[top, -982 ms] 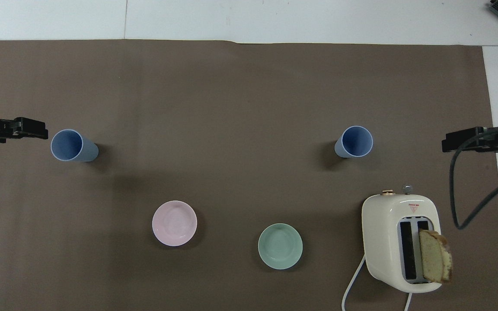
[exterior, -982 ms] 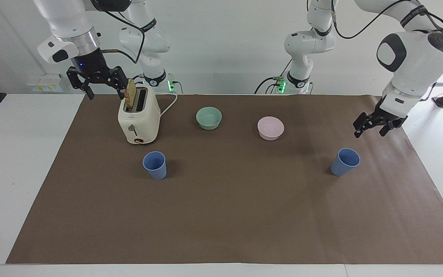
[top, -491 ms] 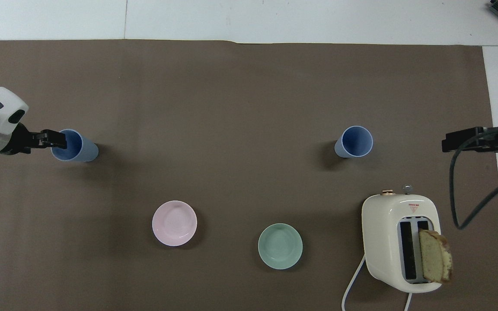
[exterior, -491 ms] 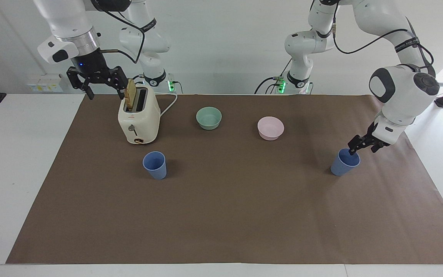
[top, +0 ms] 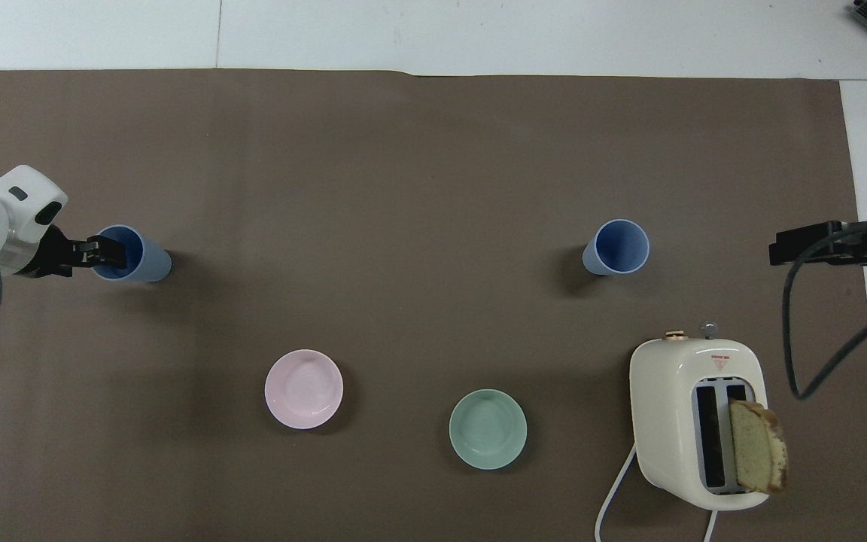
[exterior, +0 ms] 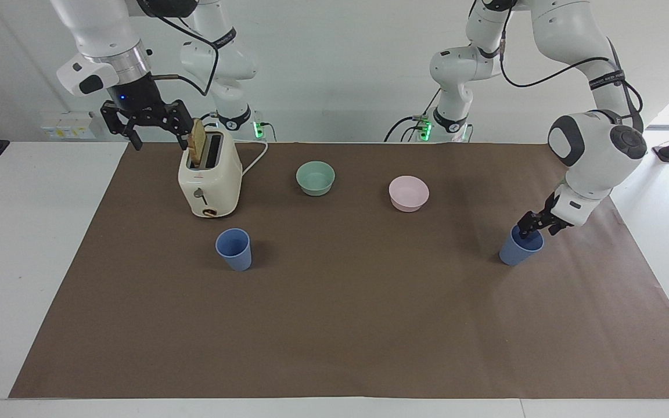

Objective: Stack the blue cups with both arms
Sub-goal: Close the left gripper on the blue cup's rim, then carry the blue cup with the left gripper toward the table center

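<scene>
Two blue cups (exterior: 517, 251) stand upright on the brown mat. One is toward the left arm's end, also in the overhead view (top: 149, 262). The other (exterior: 234, 248) stands a little farther from the robots than the toaster, and shows in the overhead view too (top: 617, 246). My left gripper (exterior: 535, 229) is low at the first cup's rim, open, one finger dipping inside the cup; it also shows in the overhead view (top: 106, 252). My right gripper (exterior: 160, 141) waits open and empty, raised beside the toaster's top; its tip shows in the overhead view (top: 783, 248).
A cream toaster (exterior: 209, 174) with a bread slice (exterior: 197, 142) sticking up stands toward the right arm's end. A mint-green bowl (exterior: 315, 177) and a pink bowl (exterior: 408, 193) sit nearer to the robots than the cups.
My left gripper has come down and over from beside the cup to its rim, with a finger now inside it. The right arm and both cups have not moved.
</scene>
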`<state>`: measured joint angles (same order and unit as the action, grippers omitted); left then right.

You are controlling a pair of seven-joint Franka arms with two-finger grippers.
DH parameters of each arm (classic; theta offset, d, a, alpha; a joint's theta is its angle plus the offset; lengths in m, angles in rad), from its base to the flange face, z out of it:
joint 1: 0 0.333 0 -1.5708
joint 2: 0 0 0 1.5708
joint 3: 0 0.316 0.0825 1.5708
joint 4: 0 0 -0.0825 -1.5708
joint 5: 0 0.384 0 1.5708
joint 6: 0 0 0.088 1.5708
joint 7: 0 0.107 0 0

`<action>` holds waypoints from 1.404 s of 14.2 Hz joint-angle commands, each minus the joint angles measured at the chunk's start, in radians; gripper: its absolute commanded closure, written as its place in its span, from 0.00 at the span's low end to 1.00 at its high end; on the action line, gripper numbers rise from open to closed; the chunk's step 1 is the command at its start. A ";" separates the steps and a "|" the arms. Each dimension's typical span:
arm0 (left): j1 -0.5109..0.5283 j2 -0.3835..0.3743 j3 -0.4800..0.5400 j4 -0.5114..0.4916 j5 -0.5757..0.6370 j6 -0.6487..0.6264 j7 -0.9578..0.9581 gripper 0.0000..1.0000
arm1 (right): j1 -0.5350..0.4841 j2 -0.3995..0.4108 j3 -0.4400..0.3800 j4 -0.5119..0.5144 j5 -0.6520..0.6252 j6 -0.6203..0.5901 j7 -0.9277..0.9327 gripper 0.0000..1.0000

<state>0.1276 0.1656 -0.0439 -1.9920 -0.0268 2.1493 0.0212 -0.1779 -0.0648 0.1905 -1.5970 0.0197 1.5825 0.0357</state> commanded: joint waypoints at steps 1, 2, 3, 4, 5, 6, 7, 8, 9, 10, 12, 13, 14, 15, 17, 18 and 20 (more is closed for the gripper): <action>0.004 -0.001 -0.007 -0.002 -0.031 0.023 -0.012 1.00 | -0.014 -0.009 0.007 -0.009 0.008 -0.007 -0.025 0.00; 0.007 0.003 -0.007 0.007 -0.057 0.023 -0.011 1.00 | -0.015 -0.009 0.007 -0.009 0.008 -0.009 -0.025 0.00; 0.007 0.012 -0.007 0.031 -0.071 0.014 -0.006 1.00 | -0.014 -0.009 0.007 -0.009 0.008 -0.009 -0.025 0.00; 0.007 0.026 -0.007 0.056 -0.073 0.009 -0.006 1.00 | -0.014 -0.009 0.007 -0.009 0.008 -0.009 -0.025 0.00; 0.007 0.028 -0.007 0.073 -0.073 0.007 -0.009 1.00 | -0.014 -0.009 0.007 -0.009 0.008 -0.009 -0.025 0.00; 0.006 0.023 -0.008 0.087 -0.076 0.003 -0.017 1.00 | -0.014 -0.009 0.007 -0.009 0.008 -0.009 -0.025 0.00; 0.004 0.019 -0.008 0.103 -0.084 -0.014 -0.018 1.00 | -0.014 -0.009 0.007 -0.009 0.008 -0.009 -0.023 0.00; 0.000 0.017 -0.008 0.134 -0.094 -0.038 -0.029 1.00 | -0.015 -0.009 0.007 -0.009 0.008 -0.009 -0.025 0.00; -0.005 0.012 -0.010 0.174 -0.105 -0.075 -0.059 1.00 | -0.015 -0.009 0.007 -0.008 0.008 -0.009 -0.023 0.00; -0.009 0.012 -0.017 0.221 -0.110 -0.122 -0.108 1.00 | -0.014 -0.009 0.007 -0.009 0.008 -0.009 -0.025 0.00; -0.051 0.009 -0.037 0.291 -0.110 -0.199 -0.225 1.00 | -0.014 -0.009 0.007 -0.009 0.008 -0.009 -0.023 0.00; -0.081 0.008 -0.062 0.306 -0.110 -0.209 -0.307 1.00 | -0.015 -0.009 0.007 -0.009 0.008 -0.009 -0.025 0.00; -0.116 0.005 -0.085 0.306 -0.110 -0.201 -0.395 1.00 | -0.014 -0.009 0.007 -0.009 0.008 -0.009 -0.025 0.00; -0.165 0.005 -0.091 0.305 -0.108 -0.192 -0.468 1.00 | -0.014 -0.009 0.007 -0.009 0.008 -0.009 -0.025 0.00; -0.276 0.005 -0.093 0.305 -0.108 -0.178 -0.584 1.00 | -0.014 -0.009 0.007 -0.009 0.008 -0.007 -0.025 0.00; -0.333 0.005 -0.093 0.295 -0.108 -0.168 -0.616 1.00 | -0.015 -0.009 0.007 -0.009 0.008 -0.009 -0.023 0.00; -0.435 0.025 -0.093 0.283 -0.107 -0.125 -0.674 1.00 | -0.015 -0.009 0.007 -0.008 0.008 -0.009 -0.023 0.00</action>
<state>-0.2274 0.1738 -0.1559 -1.6992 -0.1315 1.9824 -0.6034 -0.1779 -0.0648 0.1905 -1.5970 0.0197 1.5825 0.0357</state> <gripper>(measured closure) 0.960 0.000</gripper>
